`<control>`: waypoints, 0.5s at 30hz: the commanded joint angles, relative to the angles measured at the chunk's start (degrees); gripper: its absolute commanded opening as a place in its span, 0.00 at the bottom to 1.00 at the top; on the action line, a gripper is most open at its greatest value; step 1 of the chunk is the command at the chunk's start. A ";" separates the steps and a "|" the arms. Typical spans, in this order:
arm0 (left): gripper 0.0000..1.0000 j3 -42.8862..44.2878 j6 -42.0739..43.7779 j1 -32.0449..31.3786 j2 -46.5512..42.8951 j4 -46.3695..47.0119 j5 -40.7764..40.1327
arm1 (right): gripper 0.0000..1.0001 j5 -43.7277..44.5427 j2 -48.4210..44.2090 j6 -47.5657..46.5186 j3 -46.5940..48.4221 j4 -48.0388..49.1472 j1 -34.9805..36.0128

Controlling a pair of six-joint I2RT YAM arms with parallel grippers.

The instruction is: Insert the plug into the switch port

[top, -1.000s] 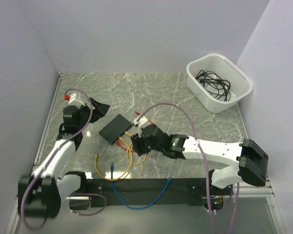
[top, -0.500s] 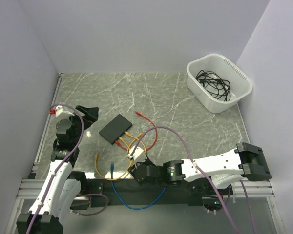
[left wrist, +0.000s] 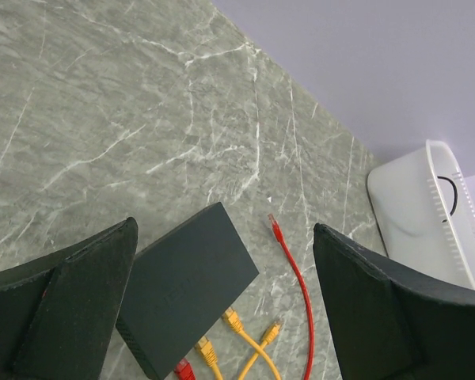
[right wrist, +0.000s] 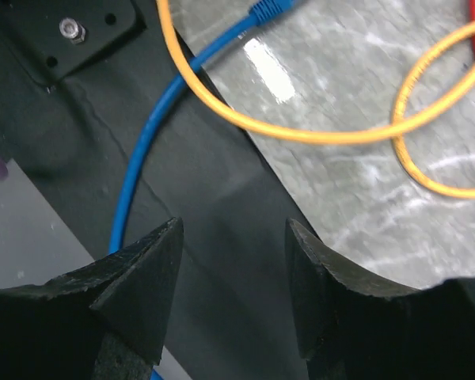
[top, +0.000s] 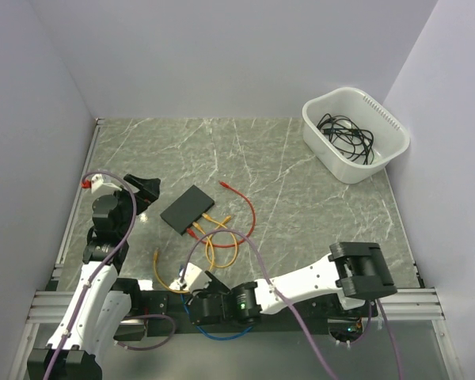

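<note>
On the marble table [top: 301,190], your left hand [top: 145,194] sat spread left of the switch [top: 186,209], probably to brace it, while your right hand [right wrist: 233,229], parted and empty, hovered over the near blue cable [right wrist: 142,150].

Robot lab test cell: plain lilac walls [top: 222,55] box in a marble-look surface [top: 301,182]; L arm [top: 99,261] & R arm [top: 309,281] bolted at near edge, white tub [top: 338,161] w/ spare cables.
</note>
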 commanded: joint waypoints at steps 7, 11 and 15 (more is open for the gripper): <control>0.98 0.11 1.02 0.24 -0.17 -0.83 -0.80 | 0.62 -3.28 6.69 -2.90 8.33 5.45 -0.13; 0.98 -0.85 1.02 0.24 0.27 -0.30 -0.80 | 0.62 -5.22 7.48 -3.60 8.69 6.76 -0.31; 0.98 -0.77 1.11 0.24 1.06 -0.13 -0.80 | 0.60 -7.24 8.71 -4.22 9.12 7.82 -1.18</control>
